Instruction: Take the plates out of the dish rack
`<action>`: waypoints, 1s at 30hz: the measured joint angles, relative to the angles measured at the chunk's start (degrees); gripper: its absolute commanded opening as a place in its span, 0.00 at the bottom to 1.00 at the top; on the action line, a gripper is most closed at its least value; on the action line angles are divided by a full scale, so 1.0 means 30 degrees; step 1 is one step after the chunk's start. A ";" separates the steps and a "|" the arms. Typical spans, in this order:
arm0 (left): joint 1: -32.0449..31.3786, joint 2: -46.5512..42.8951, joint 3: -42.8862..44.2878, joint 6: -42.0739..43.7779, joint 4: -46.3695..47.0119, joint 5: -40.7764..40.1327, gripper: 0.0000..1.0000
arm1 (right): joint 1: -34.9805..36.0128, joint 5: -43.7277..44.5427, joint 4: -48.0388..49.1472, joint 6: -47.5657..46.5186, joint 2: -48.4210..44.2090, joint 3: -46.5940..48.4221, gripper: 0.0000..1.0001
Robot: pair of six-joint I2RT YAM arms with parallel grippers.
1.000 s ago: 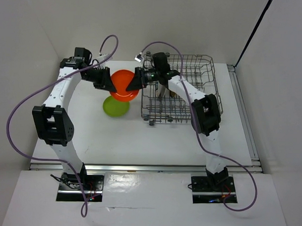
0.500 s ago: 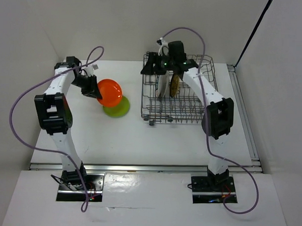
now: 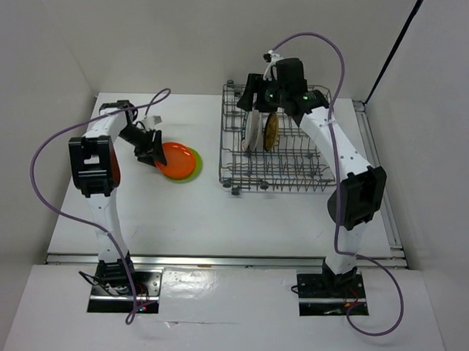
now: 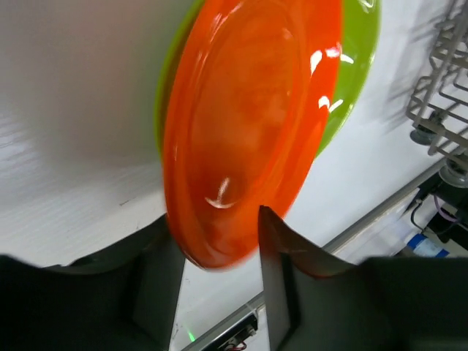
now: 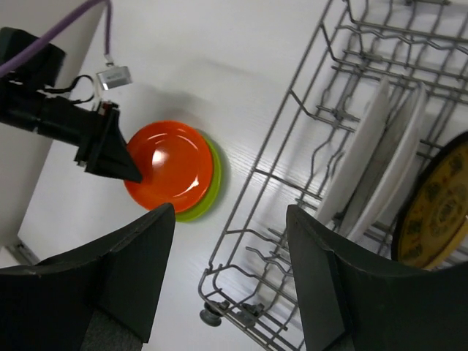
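Seen from above, the orange plate (image 3: pixel 179 158) lay on top of the lime green plate (image 3: pixel 193 171) on the white table (image 3: pixel 179 212). Both plates sat at 9 o'clock from the dish rack (image 3: pixel 297 158), well apart from it. The left gripper (image 3: pixel 150 148) was at 10 o'clock from the orange plate. In the left wrist view its two fingers (image 4: pixel 281 278) were opening around the rim of the orange plate (image 4: pixel 248 124), one on each side, with the green plate (image 4: pixel 358 73) peeking out under it.

The right gripper (image 3: pixel 256 95) hung over the rack, near its 11 o'clock corner. Its fingers (image 5: pixel 139 270) were spread wide and held nothing. Below them, the white plate (image 5: pixel 362 146) stood on its edge between the wires of the rack (image 5: pixel 292 146). The golden-brown plate (image 5: pixel 431 212) stood just beside it at 3 o'clock, also on its edge.
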 measured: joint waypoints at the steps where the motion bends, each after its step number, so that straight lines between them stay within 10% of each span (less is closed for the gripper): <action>1: -0.0066 0.0000 0.0029 -0.0007 -0.0051 -0.0240 0.59 | 0.0000 0.0379 -0.0342 -0.0007 0.0000 0.0000 0.70; 22: -0.1027 -0.0663 0.1144 0.0335 -0.0794 -0.4226 0.77 | -0.2244 0.7162 -0.3118 0.0342 0.2142 0.1290 0.70; 30: -0.1129 -0.1654 0.2747 0.0328 -0.1166 -0.4765 0.77 | -0.2157 0.7184 -0.3024 0.0211 0.4080 0.0627 0.52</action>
